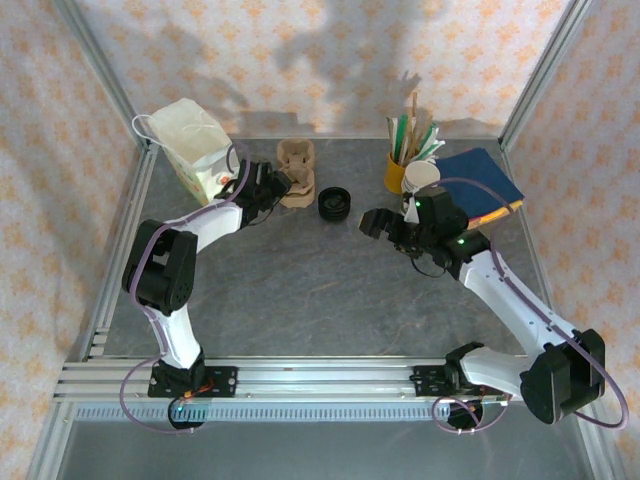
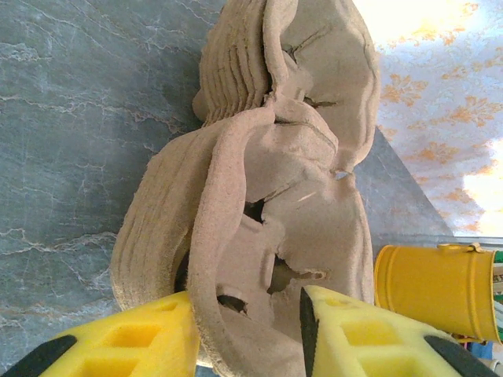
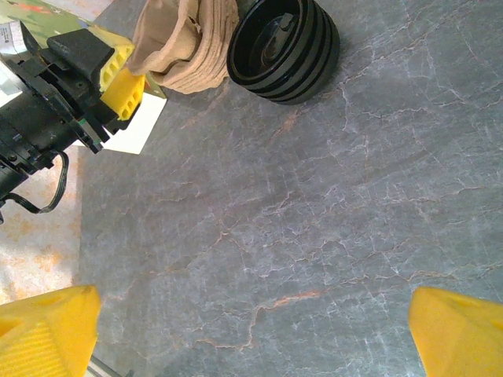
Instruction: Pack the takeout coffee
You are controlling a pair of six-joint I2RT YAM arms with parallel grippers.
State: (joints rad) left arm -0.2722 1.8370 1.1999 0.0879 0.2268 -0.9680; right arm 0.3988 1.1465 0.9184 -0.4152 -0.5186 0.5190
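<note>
Hovering over the bare grey table (image 1: 320, 290), the right gripper (image 3: 251, 326) is holding its yellow fingers (image 3: 47, 334) wide apart, with nothing between them. Just beyond it, a short stack of black lids (image 1: 335, 204) is sitting on the table. Left of the lids, the left gripper (image 2: 247, 314) is reaching into a stack of brown pulp carriers (image 1: 298, 170). Its fingers are part open around the wall of the top carrier (image 2: 236, 236), which is tilting up off the ones beneath (the lifted edge is nearest the wrist camera). Farther back on the left, a paper bag (image 1: 190, 145) is standing by the corner post. At the far right, a yellow cup (image 1: 397, 172) is holding sticks and straws, with a white cup (image 1: 421, 177) just beside it and a blue flat pack (image 1: 485, 180) lying behind.
</note>
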